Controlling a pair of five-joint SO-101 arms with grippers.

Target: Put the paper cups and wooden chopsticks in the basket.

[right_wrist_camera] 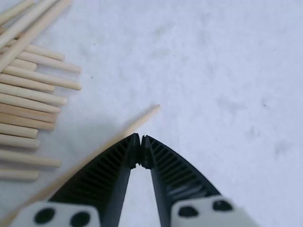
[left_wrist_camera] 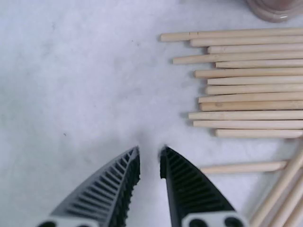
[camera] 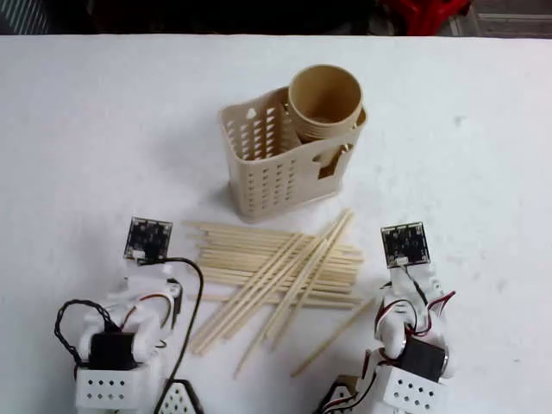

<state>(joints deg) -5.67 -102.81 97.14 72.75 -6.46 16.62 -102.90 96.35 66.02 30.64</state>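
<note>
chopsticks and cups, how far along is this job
Done: the paper cups sit stacked in the basket. In hand: nothing; the left gripper is open and the right gripper is shut on nothing, both low over the table beside the pile. Left: the wooden chopsticks, lying loose on the table in front of the basket.
</note>
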